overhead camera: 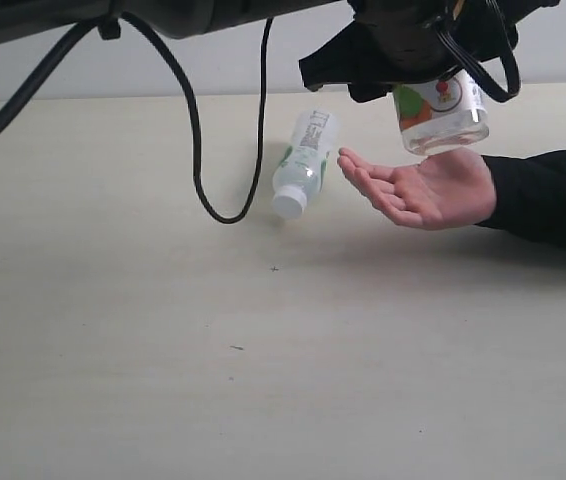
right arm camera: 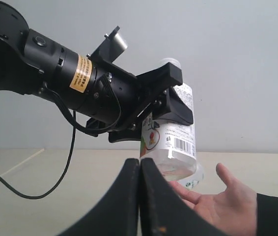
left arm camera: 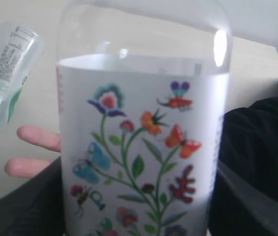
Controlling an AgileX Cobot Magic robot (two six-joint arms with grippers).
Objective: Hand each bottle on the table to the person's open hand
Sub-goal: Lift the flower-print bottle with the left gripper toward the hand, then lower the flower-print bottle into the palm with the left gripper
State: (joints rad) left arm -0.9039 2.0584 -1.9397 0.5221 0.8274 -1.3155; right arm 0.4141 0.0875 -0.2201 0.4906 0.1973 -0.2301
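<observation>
The left gripper (right arm camera: 174,101) squeezes a short stubby clear plastic bottle (overhead camera: 443,115) with a white printed label. It grips the stubby bottle up near the neck, with the bottom facing down. The left arm reaches across to the right side of the exterior view. The stubby bottle hangs just above the person's open hand (overhead camera: 425,188). The hand is bare and palm up, at the end of a black sleeve (overhead camera: 553,195). The bottle's bottom does not touch the palm.

The label has pictures on it. One side shows green stems with red, blue and orange flowers, and butterflies too (a blue one and orange ones). Another side has a black bar code, tiny print too small to read, and a round picture in red and orange.

A slim clear plastic bottle (overhead camera: 303,160) with a green and white label and a white cap lies on its side on the pale cream table (overhead camera: 163,380). This slim bottle is just beside the hand's fingertips, with its cap pointing toward the exterior camera. Its grey letters are too blurry to read.

The right gripper (right arm camera: 140,196) holds nothing, and its two black fingers are pressed together. A thin black cable (overhead camera: 198,165) hangs in a loop over the table. A small orange sticker (right arm camera: 82,73) sits on the left arm, and its writing is too small to read.
</observation>
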